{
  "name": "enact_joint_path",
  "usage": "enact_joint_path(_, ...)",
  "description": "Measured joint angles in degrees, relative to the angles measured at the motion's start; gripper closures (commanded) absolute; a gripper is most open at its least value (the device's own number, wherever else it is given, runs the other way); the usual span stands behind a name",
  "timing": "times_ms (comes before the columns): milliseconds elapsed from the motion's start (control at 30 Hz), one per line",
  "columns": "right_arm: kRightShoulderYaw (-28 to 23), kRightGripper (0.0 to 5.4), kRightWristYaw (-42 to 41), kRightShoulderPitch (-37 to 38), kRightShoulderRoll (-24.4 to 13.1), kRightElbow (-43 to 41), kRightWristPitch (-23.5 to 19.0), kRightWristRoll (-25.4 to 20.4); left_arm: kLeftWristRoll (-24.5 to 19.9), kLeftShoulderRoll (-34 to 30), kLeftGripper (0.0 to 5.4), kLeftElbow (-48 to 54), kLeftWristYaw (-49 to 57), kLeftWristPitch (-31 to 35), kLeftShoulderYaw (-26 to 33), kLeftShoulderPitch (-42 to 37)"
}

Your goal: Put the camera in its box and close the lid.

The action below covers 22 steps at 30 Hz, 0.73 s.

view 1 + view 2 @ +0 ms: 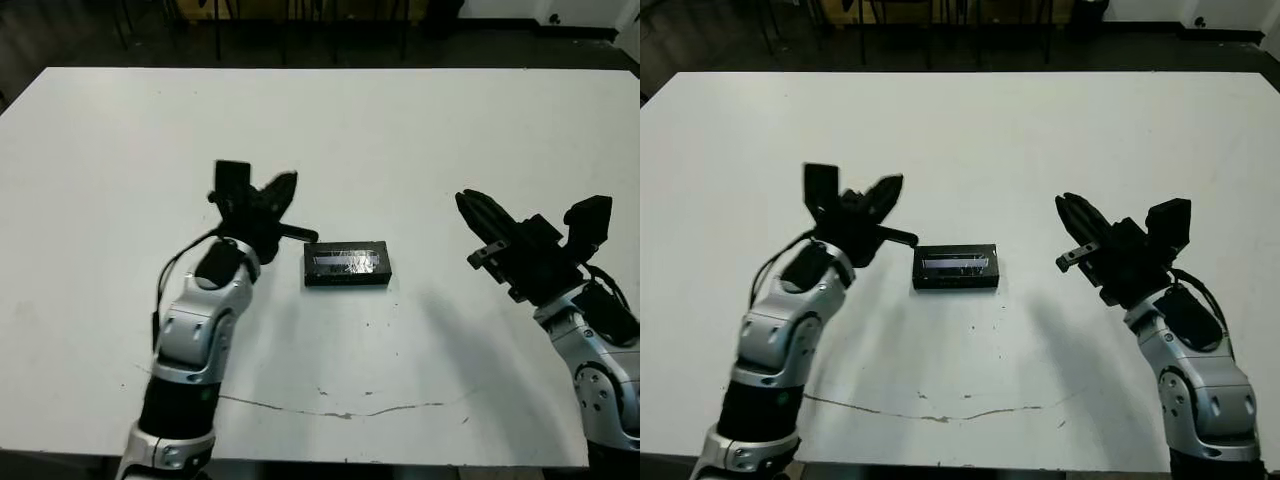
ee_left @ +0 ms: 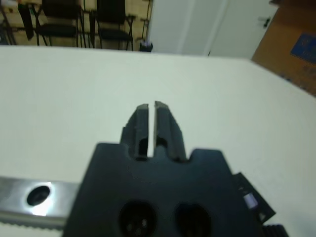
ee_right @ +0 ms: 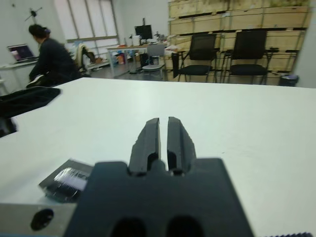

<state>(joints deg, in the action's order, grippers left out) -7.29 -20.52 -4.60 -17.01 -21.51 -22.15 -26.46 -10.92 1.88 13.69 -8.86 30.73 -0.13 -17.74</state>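
Black-topped and looking closed: seeing the lid (image 1: 346, 260) lying flat on the box (image 1: 345, 280), grey strip up, sitting mid-table between the two arms. Not spotting the camera anywhere, so guessing at it lying inside under that lid. Seeing the left gripper (image 2: 151, 105) hovering near the box's left end and the right gripper (image 3: 163, 120) well off to the other side. Reading both pairs of fingers as pinched nearly together, only a thin slit showing, gripping nothing. Probably hanging clear because of nothing needing holding.
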Motion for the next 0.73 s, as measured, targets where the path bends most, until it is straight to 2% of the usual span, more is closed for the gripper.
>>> enact_joint_path(100, 1.1, 5.4, 0.8, -1.4, 1.2, 1.4, 2.4, 2.5, -1.9, -1.5, 5.36, 1.4, -0.4, -0.9, 3.2, 0.2)
enact_joint_path(200, 2.3, 5.4, 2.0, -2.6, 2.4, 3.8, 7.1, 6.8, -5.6, -2.4, 5.36, 3.3, -2.4, -3.8, 6.7, 1.9)
enact_joint_path(333, 4.3, 5.4, 6.2, -3.5, 4.8, 7.0, 14.2, 14.0, -8.5, -4.3, 5.36, 4.7, -4.5, -9.1, 10.7, 6.0)
enact_joint_path(433, 6.5, 5.4, 12.5, -4.0, 6.6, 10.8, 22.9, 23.5, -7.8, -5.4, 5.36, 4.8, -4.8, -15.5, 13.1, 9.3)
enact_joint_path(567, 8.9, 5.4, 23.1, -4.8, 7.6, 17.5, 34.7, 38.3, -1.2, -7.0, 5.36, 2.3, -1.5, -24.9, 14.1, 11.4)
enact_joint_path(633, 10.2, 5.4, 29.2, -5.5, 6.6, 20.3, 40.2, 46.8, 0.2, -7.2, 5.36, 0.4, -0.5, -27.9, 14.1, 11.5)
enact_joint_path(700, 11.2, 5.4, 33.7, -6.4, 5.4, 22.0, 43.9, 53.0, 0.9, -7.2, 5.36, -1.4, -0.1, -30.2, 14.0, 11.5)
enact_joint_path(733, 11.4, 5.4, 34.3, -6.5, 5.4, 22.1, 44.3, 53.6, 1.1, -7.1, 5.36, -2.0, 0.0, -31.1, 14.0, 11.5)
